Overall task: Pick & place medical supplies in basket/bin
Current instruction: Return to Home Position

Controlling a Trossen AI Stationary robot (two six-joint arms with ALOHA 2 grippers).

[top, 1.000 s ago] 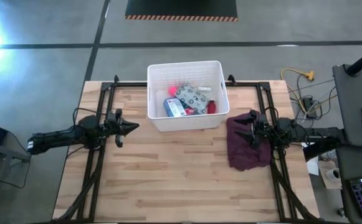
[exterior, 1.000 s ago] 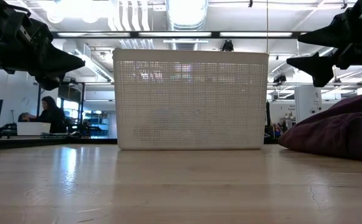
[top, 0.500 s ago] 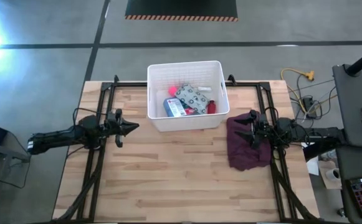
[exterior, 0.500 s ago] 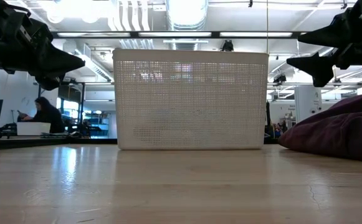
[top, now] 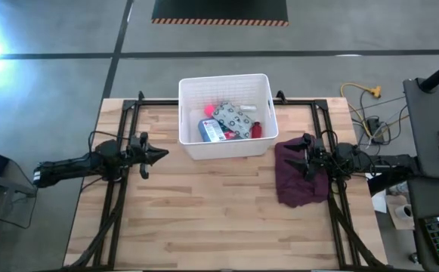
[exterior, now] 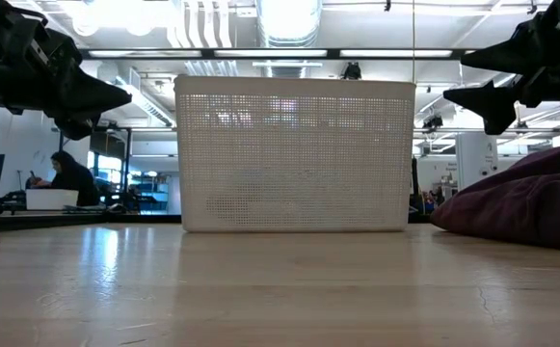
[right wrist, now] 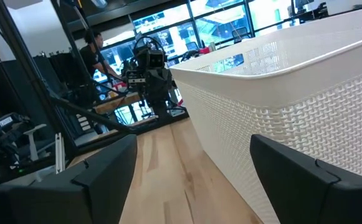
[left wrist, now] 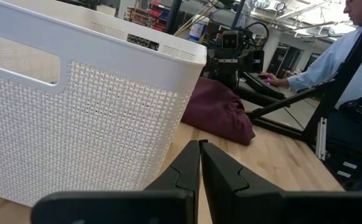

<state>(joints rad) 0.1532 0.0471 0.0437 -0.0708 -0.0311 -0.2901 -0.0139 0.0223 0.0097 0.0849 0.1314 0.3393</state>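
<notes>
The white lattice bin (top: 224, 149) (exterior: 294, 154) stands on its base at the table's far middle. Inside it lie the blue-white pouch (top: 212, 131), the pale green wipes pack (top: 234, 117), a red item (top: 255, 129) and a pink piece (top: 208, 112); a clear-white item shows too. My left gripper (top: 161, 153) (left wrist: 199, 144) hovers shut, left of the bin, pointing toward it. My right gripper (top: 298, 153) (right wrist: 193, 165) hovers open, right of the bin and above the maroon cloth (top: 301, 181). Neither touches anything.
The maroon cloth (exterior: 530, 202) lies bunched on the table's right side, under the right gripper. Black frame rails (top: 121, 189) run along both table sides. Bare wood (top: 211, 211) spreads in front of the bin. People sit beyond the table (exterior: 67, 173).
</notes>
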